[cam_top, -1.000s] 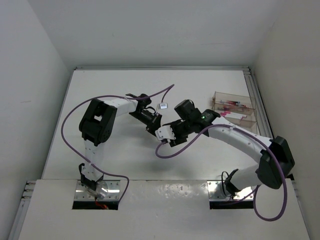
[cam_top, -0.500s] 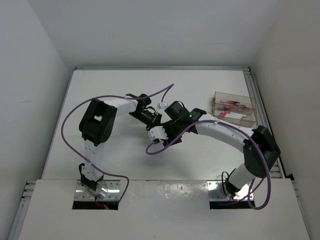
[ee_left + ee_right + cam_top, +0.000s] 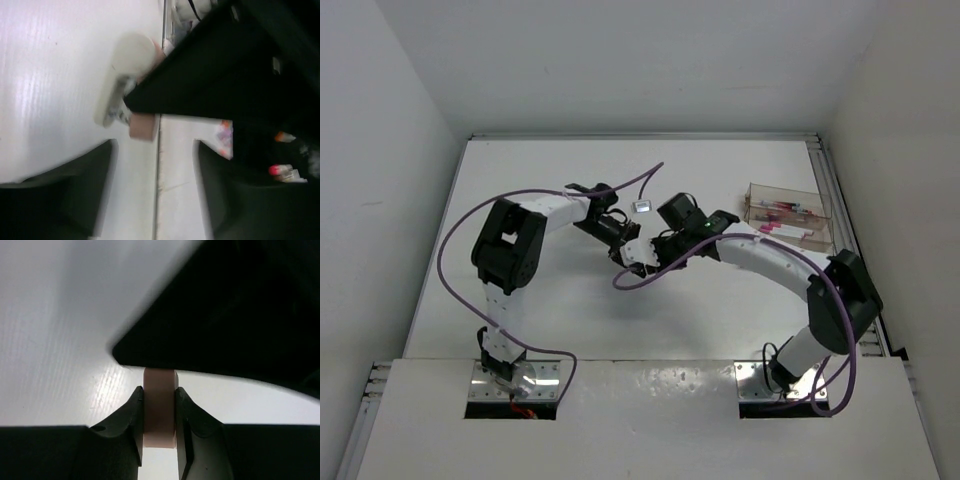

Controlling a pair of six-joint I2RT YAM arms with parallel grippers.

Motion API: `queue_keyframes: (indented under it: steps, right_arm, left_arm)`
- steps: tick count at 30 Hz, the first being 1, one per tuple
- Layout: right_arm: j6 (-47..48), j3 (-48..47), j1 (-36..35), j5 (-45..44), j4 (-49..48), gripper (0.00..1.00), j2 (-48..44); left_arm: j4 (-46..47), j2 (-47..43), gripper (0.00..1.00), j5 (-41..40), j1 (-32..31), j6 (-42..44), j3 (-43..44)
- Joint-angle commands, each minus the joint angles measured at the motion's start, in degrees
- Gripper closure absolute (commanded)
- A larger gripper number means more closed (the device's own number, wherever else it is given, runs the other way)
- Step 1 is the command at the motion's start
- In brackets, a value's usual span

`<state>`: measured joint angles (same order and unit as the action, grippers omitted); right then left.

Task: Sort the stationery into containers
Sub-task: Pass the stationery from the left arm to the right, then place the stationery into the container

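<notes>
A pinkish eraser (image 3: pixel 159 407) stands upright between my right gripper's (image 3: pixel 159 412) fingers, which are shut on both its flat sides. In the left wrist view the same eraser (image 3: pixel 142 126) shows past my left gripper (image 3: pixel 152 192), whose jaws stand open and apart from it with bare table between them. From above, both grippers meet at mid-table: left gripper (image 3: pixel 619 238), right gripper (image 3: pixel 638 256). A small white clip on a purple cable lies just beyond them. The clear container (image 3: pixel 788 215) at the right holds several pens with pink or red caps.
Purple cables (image 3: pixel 640 180) loop over the table around both arms. The dark body of the left gripper (image 3: pixel 240 305) hangs close over the held eraser. A rail (image 3: pixel 828 190) runs along the table's right edge behind the container.
My right arm has moved slightly beside the left gripper and its jaws have shut on the eraser. My left gripper's jaws have opened and let the eraser go.
</notes>
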<state>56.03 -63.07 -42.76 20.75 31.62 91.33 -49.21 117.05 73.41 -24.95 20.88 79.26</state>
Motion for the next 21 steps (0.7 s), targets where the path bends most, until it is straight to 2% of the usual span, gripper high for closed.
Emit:
queue_keyframes:
  steps: [1,2,5,7,11,14,17,21]
  right_arm:
    - [-2.85,-1.35,3.2,0.86,-0.78,1.0,-4.84]
    - [-3.38,-1.53,4.0,1.04,-0.24,1.0,-5.98]
    - [-6.97,-2.23,9.26,2.53,2.22,1.0,-13.25]
    - [-6.81,-1.36,16.02,4.11,4.41,1.0,-16.43]
    - [-0.51,1.8,29.11,8.33,7.49,1.0,-20.84]
    - [3.36,0.93,41.05,13.41,12.22,1.0,-19.7]
    - [9.52,-1.26,49.14,19.47,16.7,1.0,-16.72]
    - [19.02,-4.85,56.29,25.65,24.71,1.0,-10.23]
  left_arm:
    - [-0.27,-5.34,0.15,-0.01,2.0,1.35,0.89]
    - [-0.01,-6.48,0.0,-1.93,2.62,0.74,1.07]
    - [0.6,-9.82,0.0,-5.53,6.75,-1.11,3.43]
    - [2.0,-13.58,0.0,-8.44,10.17,-1.81,4.05]
    - [6.75,-18.87,0.0,-12.4,12.99,-1.99,2.48]
    - [5.19,-19.67,0.0,-13.38,12.3,0.9,1.68]
    - [5.09,-19.76,0.0,-15.39,11.68,2.58,0.28]
    - [14.98,-24.22,0.0,-22.49,11.85,-2.76,-5.15]
